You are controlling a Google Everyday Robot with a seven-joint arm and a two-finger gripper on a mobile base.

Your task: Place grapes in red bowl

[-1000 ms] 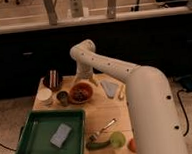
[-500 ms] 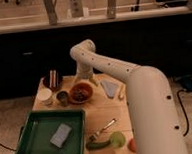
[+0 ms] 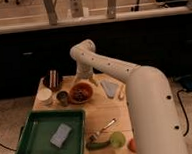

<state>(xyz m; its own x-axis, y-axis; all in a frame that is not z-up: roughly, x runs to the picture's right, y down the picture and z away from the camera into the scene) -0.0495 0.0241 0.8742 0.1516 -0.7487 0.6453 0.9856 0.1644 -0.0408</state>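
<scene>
grapes [image 3: 81,95] lie as a dark bumpy cluster inside the red bowl [image 3: 91,91], near its middle, so the placing looks done or all but done. the gripper [image 3: 87,80] hangs just above the bowl's back rim, pointing down, with its jaws spread wide and nothing between them. that fits a release straight over the bowl, where the shallow wall keeps the fruit from rolling out onto the table [image 3: 105,113].

the bowl sits toward the back of the wooden top, hemmed in on its left. a small dark metal cup [image 3: 63,97] stands just beside it, a white cup [image 3: 44,97] is beyond that near the left edge, and a brown upright holder [image 3: 53,79] stands behind the cups. to the bowl's right lies a flat grey-blue piece [image 3: 109,88], near but apart.

the green tray [image 3: 25,147] fills the front left corner and reaches the left edge, with a grey-blue block [image 3: 60,135] in it. at the front right are a utensil [image 3: 104,128], a green pear-like fruit [image 3: 117,138] and a long green vegetable [image 3: 96,145]. the robot's white arm [image 3: 146,97] covers the right side.

sideways room around the bowl is scant, so the freest way out for the claw is probably straight up, since a swing to the left risks tipping the metal cup.
</scene>
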